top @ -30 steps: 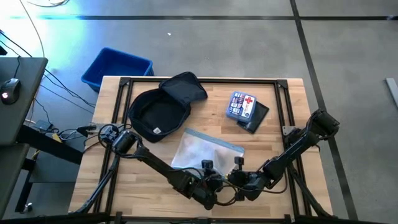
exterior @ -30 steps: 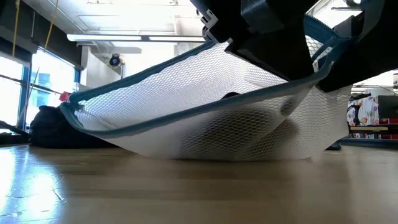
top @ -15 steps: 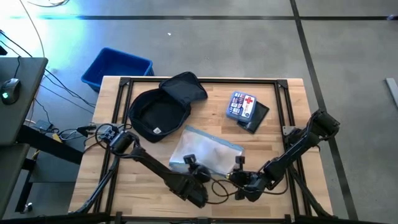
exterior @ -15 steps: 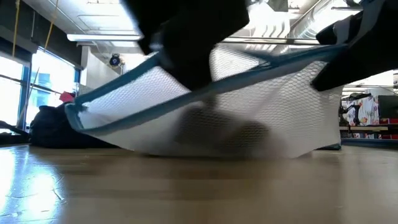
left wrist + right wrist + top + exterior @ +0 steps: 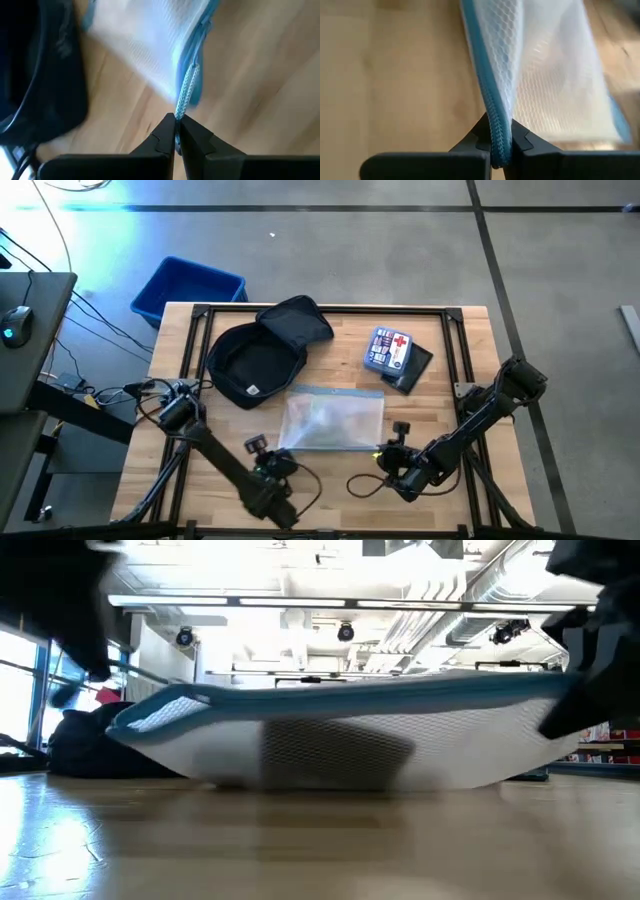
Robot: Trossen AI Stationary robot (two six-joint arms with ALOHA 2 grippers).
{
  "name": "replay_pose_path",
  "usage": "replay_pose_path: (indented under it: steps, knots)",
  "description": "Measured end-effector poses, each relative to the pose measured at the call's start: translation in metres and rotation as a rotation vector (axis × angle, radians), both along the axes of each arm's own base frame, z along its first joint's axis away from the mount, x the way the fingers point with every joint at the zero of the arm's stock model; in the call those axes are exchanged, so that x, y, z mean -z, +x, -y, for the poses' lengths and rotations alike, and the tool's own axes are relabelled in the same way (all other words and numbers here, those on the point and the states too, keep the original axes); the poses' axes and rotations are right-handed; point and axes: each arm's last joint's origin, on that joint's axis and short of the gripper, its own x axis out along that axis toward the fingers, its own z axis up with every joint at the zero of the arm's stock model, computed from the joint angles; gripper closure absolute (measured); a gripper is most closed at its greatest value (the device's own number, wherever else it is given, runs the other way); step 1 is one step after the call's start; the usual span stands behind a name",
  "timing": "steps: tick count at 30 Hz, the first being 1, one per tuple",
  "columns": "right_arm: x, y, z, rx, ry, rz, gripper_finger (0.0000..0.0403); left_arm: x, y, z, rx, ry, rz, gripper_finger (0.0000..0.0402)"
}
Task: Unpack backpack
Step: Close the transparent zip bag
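Backpack (image 5: 258, 360) lies unzipped at tabletop (image 5: 470, 390) rear left | left end effector (image 5: 175, 131) is pinched on zip-pull cord (image 5: 186, 93) of mesh pouch (image 5: 332, 420) | right end effector (image 5: 496, 150) is clamped on pouch's zipper edge | step judged: opening pouch | next: cord drawn leftward, pouch braced.

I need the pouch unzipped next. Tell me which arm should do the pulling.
Left. Its end effector is shut on the cord zip pull of the mesh pouch, so it can probably draw it along, while the right end effector pinches the pouch's zipped edge as an anchor.
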Motion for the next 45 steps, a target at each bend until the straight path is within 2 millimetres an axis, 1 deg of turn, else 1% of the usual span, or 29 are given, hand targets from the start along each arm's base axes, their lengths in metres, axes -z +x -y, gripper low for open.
replay_pose_path:
  steps: [4,7,11,14,19,23,26,29,32,35,38,42,45]
  knots:
    - [0.002,-0.007,0.008,0.084,-0.036,-0.035,0.0403,0.002,-0.016,0.008,0.004,0.025,0.013,0.0401]
    - [0.002,-0.012,0.013,0.146,-0.065,-0.033,0.0403,0.006,-0.02,0.008,-0.027,0.022,0.006,0.0401]
    - [0.002,-0.016,0.017,0.201,-0.08,-0.037,0.0403,0.009,-0.018,0.007,-0.043,-0.013,-0.008,0.0401]
    - [0.001,-0.016,0.017,0.195,-0.094,-0.034,0.0403,0.01,-0.012,0.012,-0.001,-0.078,0.007,0.0401]
    - [0.001,-0.011,0.012,0.113,-0.091,-0.031,0.0403,0.014,0.005,0.029,0.175,-0.274,0.063,0.0401]
    - [0.002,-0.003,0.004,-0.056,-0.134,-0.042,0.0399,0.013,0.014,0.037,0.267,-0.338,0.115,0.0401]
    - [0.004,0.0,0.001,-0.168,-0.174,-0.079,0.0377,0.013,0.014,0.037,0.273,-0.336,0.115,0.0401]
    - [0.004,-0.001,0.002,-0.189,-0.188,-0.112,0.0339,0.013,0.015,0.038,0.273,-0.349,0.119,0.0401]
    - [0.005,-0.007,0.002,-0.215,-0.207,-0.162,0.0291,0.004,0.017,0.043,0.308,-0.368,0.13,0.0401]
    - [0.006,-0.014,-0.002,-0.317,-0.222,-0.255,0.0247,-0.014,0.019,0.053,0.355,-0.38,0.186,0.0401]
    - [0.004,-0.017,-0.008,-0.36,-0.206,-0.272,0.0213,-0.034,0.019,0.064,0.409,-0.373,0.261,0.0401]
    - [-0.01,-0.013,-0.025,-0.428,-0.191,-0.226,0.0186,-0.058,0.018,0.074,0.481,-0.326,0.356,0.0401]
    - [-0.02,-0.007,-0.037,-0.459,-0.154,-0.152,0.0183,-0.068,0.018,0.078,0.482,-0.295,0.436,0.04]
